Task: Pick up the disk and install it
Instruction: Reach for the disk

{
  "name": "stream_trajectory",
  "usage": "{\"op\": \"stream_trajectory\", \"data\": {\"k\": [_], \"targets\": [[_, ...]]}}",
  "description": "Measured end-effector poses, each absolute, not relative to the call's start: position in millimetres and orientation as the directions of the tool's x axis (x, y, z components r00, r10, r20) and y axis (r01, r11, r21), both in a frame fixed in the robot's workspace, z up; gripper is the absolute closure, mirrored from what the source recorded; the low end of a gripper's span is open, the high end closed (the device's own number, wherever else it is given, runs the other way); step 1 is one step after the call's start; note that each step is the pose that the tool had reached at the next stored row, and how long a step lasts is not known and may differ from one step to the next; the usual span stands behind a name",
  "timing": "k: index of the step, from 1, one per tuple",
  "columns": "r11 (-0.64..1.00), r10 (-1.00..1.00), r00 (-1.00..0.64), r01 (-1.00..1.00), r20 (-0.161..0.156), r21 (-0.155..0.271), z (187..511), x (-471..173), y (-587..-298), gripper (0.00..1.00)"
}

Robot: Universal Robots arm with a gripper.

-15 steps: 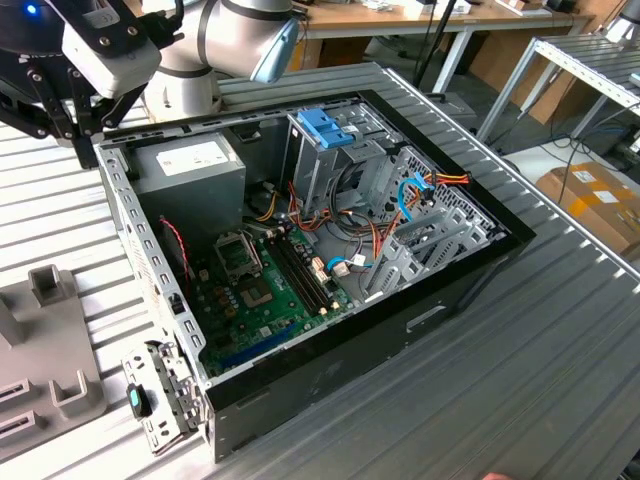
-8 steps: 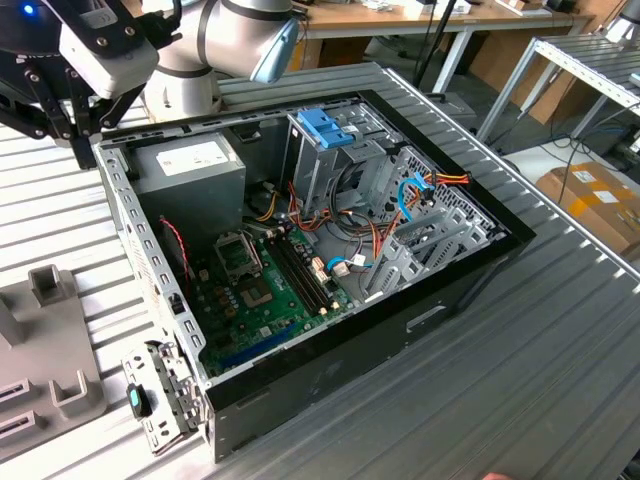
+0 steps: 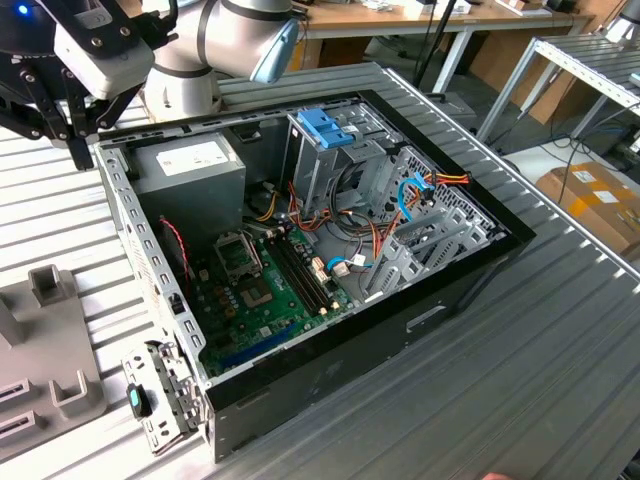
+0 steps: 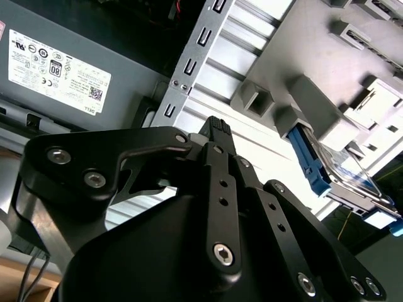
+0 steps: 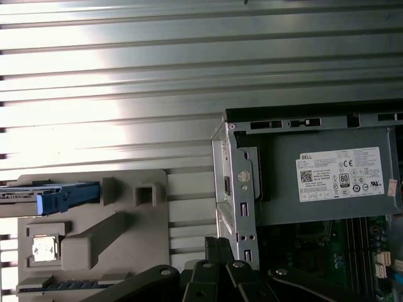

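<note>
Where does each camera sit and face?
Exterior view: off the arm, looking down into the open computer case; arm, end effector show.
Second wrist view: on the arm, looking past the end effector at the disk.
First wrist view: on the arm, facing the table; end effector shows.
Both wrist views share disk and power supply.

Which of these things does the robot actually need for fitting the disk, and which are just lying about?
For the job: the disk, resting in the grey holder; the claw, empty; the open computer case, probably its destination.
Lying about: power supply; circuit board; cables; cardboard box.
</note>
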State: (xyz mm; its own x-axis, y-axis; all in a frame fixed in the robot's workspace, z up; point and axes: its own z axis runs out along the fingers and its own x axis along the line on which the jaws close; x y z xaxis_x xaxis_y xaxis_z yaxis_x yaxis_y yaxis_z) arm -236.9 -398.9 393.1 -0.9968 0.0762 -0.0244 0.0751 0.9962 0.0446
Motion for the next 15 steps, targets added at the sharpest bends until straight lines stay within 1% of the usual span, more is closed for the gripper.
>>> {"op": "stream_trajectory", "data": {"k": [15], "targets": [[0.996, 0.076, -0.997, 0.075, -0.024, 0.045, 393.0, -241.8, -398.9, 0.89]]}}
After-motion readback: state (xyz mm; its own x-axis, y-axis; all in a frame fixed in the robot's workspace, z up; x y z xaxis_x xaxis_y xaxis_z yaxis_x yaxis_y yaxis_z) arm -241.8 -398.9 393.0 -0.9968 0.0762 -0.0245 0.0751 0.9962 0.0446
